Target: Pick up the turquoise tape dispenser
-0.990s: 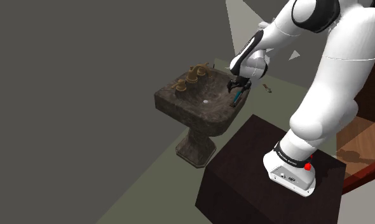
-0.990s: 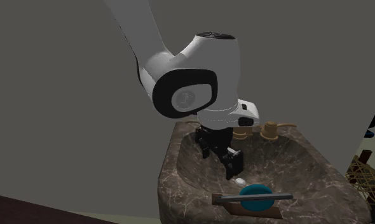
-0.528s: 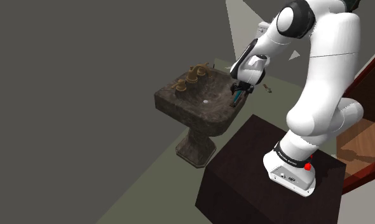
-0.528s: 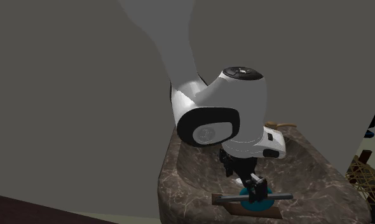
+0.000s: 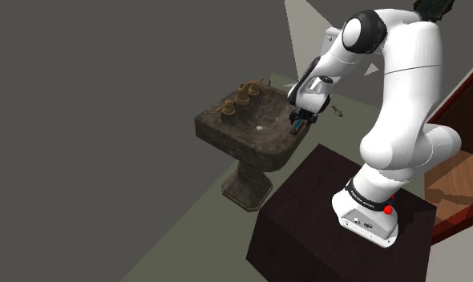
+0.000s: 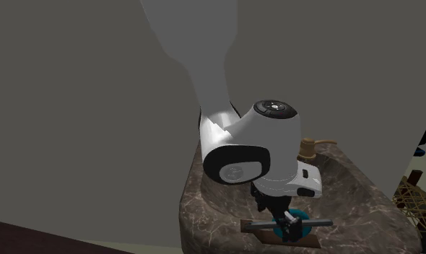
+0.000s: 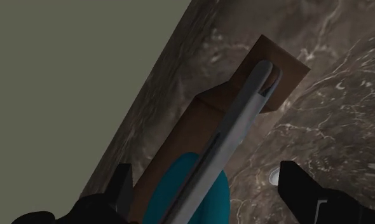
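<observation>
The tape dispenser (image 7: 194,191) has a turquoise disc, a long grey bar and a flat brown base. It rests on the rim of a dark marbled sink (image 7: 320,121), on the side nearest the stand. My gripper (image 7: 207,173) hangs low over it, open. Its black fingers (image 7: 124,183) stand wide apart on either side of the disc without touching it. From the second exterior view the gripper (image 6: 287,225) covers part of the dispenser (image 6: 301,215). In the shoulder view the gripper (image 5: 299,122) sits at the rim of the sink (image 5: 243,136), and the dispenser (image 5: 297,128) is a small spot below it.
The pedestal sink carries brass taps (image 5: 244,94) at its far side and a white drain (image 5: 260,127) in the basin. The dark stand (image 5: 323,216) is close beside the sink. A wicker basket (image 6: 419,206) shows at the second exterior view's right edge.
The gripper has moved from above the basin across to the rim and come down over the tape dispenser, which has not shifted.
</observation>
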You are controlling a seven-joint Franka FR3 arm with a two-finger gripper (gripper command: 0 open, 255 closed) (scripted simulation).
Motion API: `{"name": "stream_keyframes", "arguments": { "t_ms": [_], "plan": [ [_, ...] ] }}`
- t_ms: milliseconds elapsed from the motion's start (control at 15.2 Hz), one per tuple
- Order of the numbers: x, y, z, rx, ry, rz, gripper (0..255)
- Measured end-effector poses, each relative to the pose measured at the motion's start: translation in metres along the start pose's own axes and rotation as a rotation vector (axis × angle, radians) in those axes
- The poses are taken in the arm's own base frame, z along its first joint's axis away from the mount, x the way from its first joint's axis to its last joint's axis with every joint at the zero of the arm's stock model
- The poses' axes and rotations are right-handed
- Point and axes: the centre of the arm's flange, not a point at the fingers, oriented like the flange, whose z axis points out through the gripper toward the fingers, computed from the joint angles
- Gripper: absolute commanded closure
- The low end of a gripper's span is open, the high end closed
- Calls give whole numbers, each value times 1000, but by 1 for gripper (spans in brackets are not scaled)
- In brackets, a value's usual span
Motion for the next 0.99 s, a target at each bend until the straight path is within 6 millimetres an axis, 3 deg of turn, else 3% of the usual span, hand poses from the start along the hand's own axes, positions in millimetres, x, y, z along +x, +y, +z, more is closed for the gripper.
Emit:
{"name": "stream_keyframes", "arguments": {
  "t_ms": [66, 726, 990],
  "plan": [
    [-1, 0, 2, 0, 0, 0, 255],
    [-1, 0, 3, 1, 1, 0, 255],
    [2, 0, -12, 0, 1, 0, 255]
  ]
}}
